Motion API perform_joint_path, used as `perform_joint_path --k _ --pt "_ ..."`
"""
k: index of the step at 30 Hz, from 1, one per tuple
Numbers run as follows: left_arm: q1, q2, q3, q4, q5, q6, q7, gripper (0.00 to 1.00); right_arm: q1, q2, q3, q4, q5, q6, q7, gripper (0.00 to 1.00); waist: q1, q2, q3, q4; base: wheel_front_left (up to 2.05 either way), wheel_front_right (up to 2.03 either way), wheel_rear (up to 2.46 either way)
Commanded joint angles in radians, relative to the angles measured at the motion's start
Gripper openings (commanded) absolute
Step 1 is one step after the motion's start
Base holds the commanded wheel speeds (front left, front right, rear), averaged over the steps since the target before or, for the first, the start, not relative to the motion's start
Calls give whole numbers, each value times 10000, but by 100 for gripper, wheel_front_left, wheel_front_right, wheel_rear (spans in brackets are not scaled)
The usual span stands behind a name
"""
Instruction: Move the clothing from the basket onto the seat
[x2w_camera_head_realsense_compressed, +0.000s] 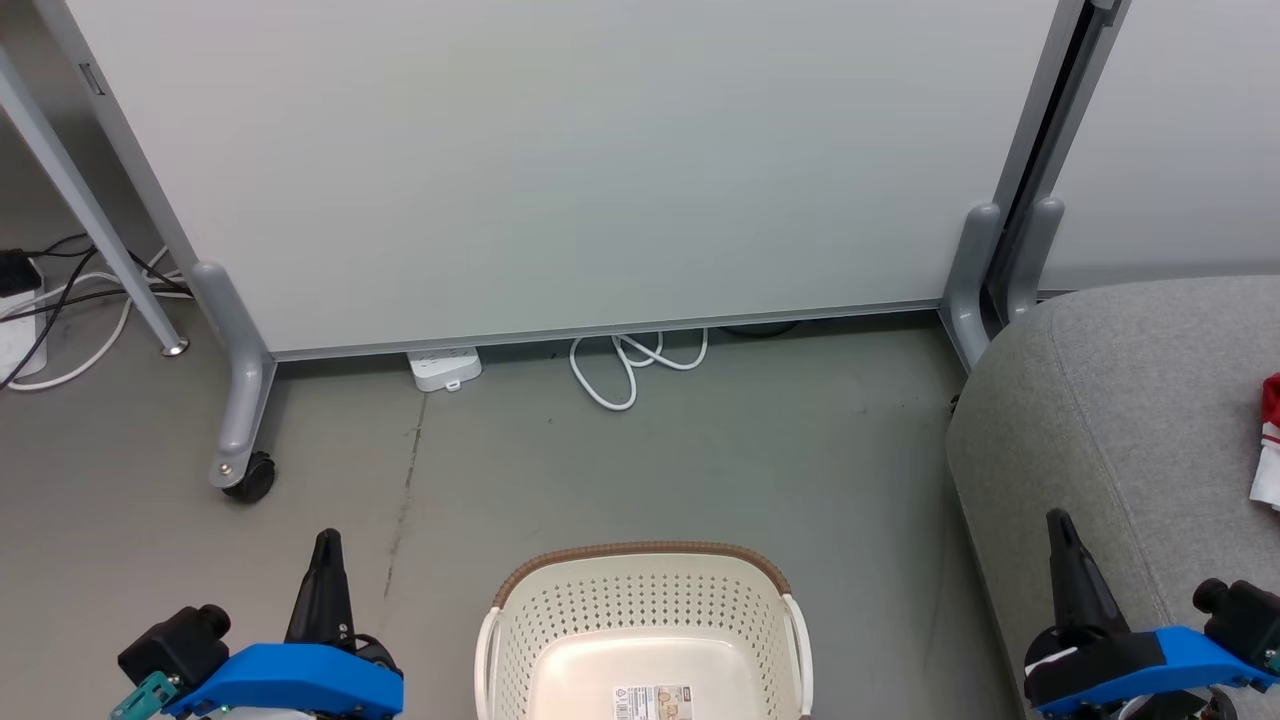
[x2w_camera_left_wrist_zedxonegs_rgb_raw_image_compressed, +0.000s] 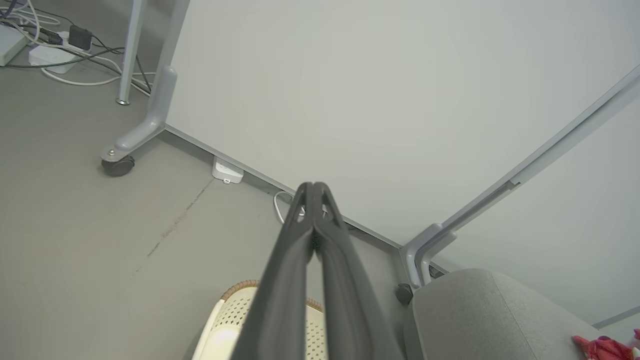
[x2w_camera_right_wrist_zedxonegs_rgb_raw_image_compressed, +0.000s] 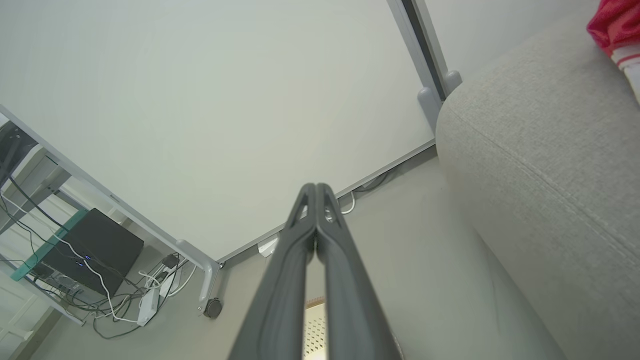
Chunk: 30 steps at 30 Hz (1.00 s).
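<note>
Closed tight and empty, the left end effector hangs left of the basket. The right end effector, likewise closed and empty, is at the seat edge. Red clothing lies on the seat. What shows of the basket is bare, so the task looks done or nearly so. Behind are grey floor, a wheeled white partition and loose cables.
</note>
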<state>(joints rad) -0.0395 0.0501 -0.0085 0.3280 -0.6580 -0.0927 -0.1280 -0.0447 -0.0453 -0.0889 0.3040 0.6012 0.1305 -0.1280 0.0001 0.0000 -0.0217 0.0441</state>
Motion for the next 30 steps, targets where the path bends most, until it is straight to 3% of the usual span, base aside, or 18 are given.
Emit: perform_joint_path --k 1,30 --pt "-308 6 117 -184 -441 -62 105 0 -324 -47 -29 -194 475 2 101 0 0 0 5 -9 0 0 0" --pt "-498 5 556 -452 -3999 -200 1019 0 -480 -58 -120 -365 4247 3 1019 0 0 0 77 -137 0 0 0"
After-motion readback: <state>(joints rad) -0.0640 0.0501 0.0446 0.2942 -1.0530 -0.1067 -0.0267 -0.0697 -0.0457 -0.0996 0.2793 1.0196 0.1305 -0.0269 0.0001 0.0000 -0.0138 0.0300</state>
